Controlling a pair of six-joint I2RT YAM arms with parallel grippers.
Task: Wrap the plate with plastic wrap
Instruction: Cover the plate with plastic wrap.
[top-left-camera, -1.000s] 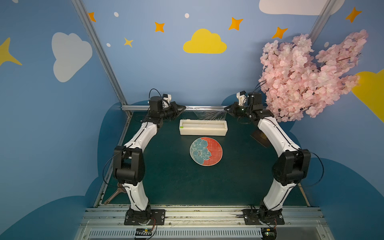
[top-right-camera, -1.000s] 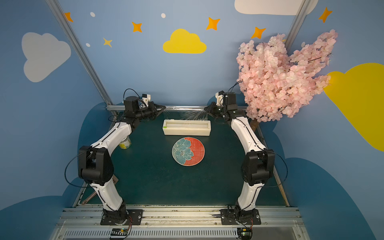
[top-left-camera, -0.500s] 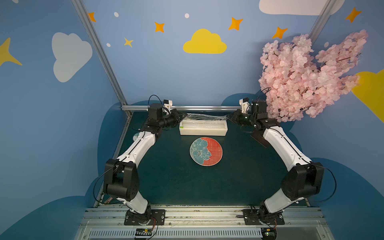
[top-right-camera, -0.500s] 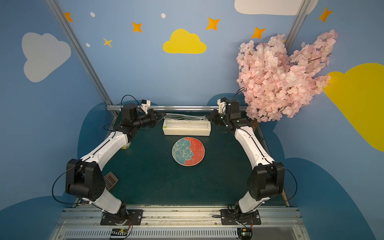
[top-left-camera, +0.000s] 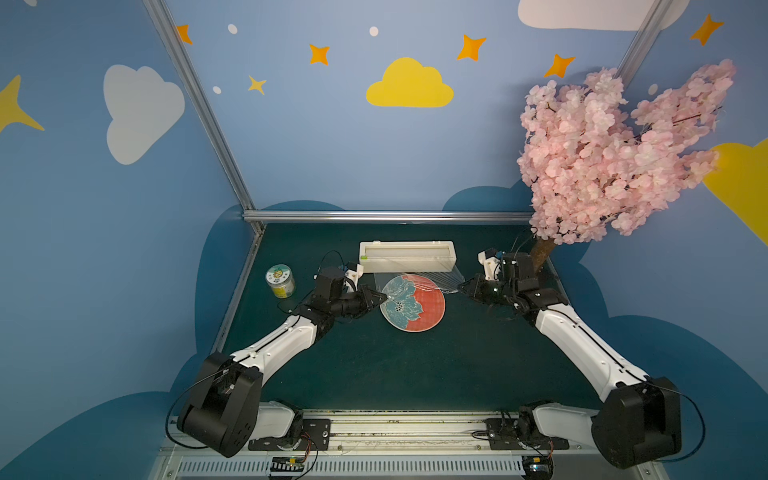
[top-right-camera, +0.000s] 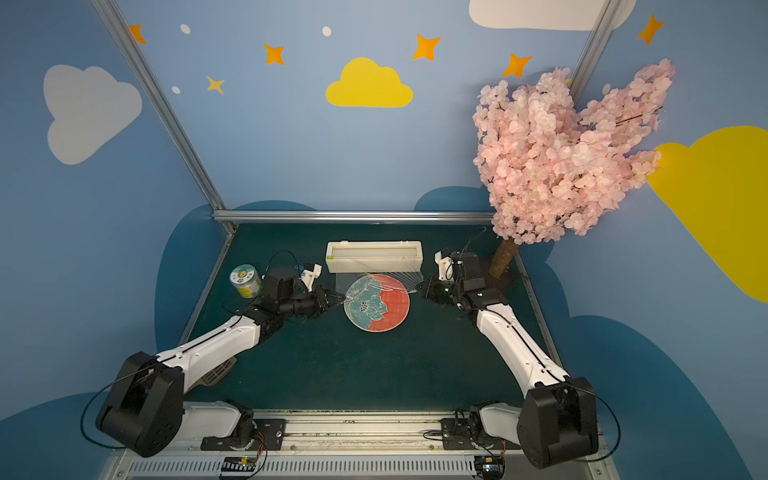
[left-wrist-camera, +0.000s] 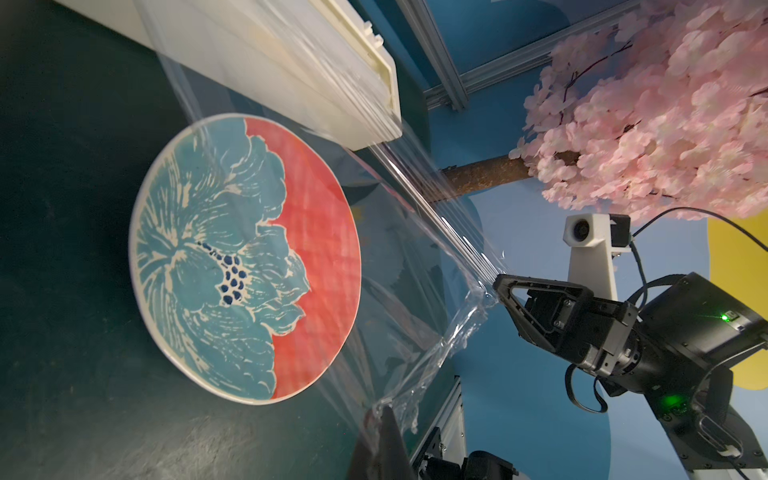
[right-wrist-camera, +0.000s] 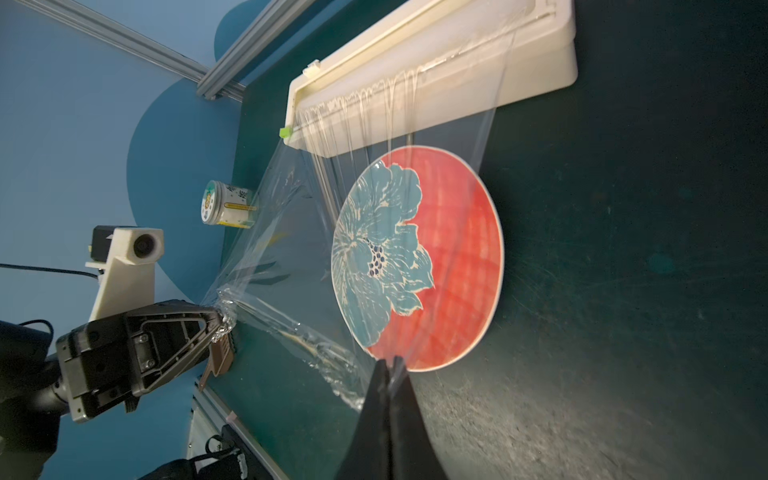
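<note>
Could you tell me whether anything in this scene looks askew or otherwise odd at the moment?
The plastic wrap is not flat: it bunches into crumpled knots where the left hand and right hand pinch it, and streaky ridges run from the dispenser box. Nothing else stands out.

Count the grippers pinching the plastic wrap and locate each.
2. The left gripper pinches the plastic wrap beside the plate's teal side; the right gripper pinches it beside the coral side.

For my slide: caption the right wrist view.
Left gripper and right gripper pinch plastic wrap stretched from dispenser over the plate.
</note>
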